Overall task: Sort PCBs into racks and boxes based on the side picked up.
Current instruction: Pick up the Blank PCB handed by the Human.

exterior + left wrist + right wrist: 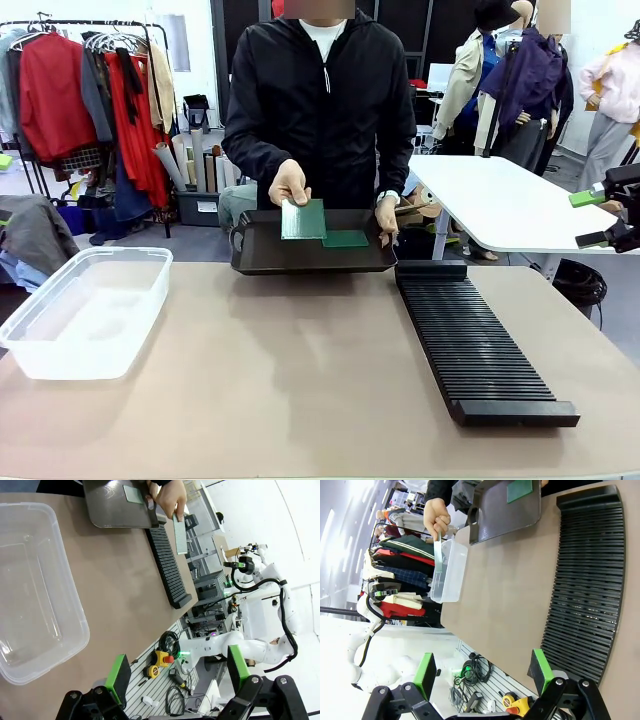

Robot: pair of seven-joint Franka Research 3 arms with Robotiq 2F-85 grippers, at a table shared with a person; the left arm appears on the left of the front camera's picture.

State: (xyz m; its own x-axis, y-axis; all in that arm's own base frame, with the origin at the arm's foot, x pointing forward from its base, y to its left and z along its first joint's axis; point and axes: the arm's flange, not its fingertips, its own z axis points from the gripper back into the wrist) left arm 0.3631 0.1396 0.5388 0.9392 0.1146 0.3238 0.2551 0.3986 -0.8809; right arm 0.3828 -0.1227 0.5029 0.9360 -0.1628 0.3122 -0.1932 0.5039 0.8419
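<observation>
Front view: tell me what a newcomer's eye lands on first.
First is the person's hand at the far edge, holding a green PCB above the black tray, where a second PCB lies flat. Next come the clear tub on the left of the table and the long slotted rack on its right.

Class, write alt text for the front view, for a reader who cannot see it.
A person in a black jacket holds a thin green circuit board over a shallow black tray, where a second board lies flat. On the brown table, a clear plastic tub sits left, a long black slotted rack right.
</observation>
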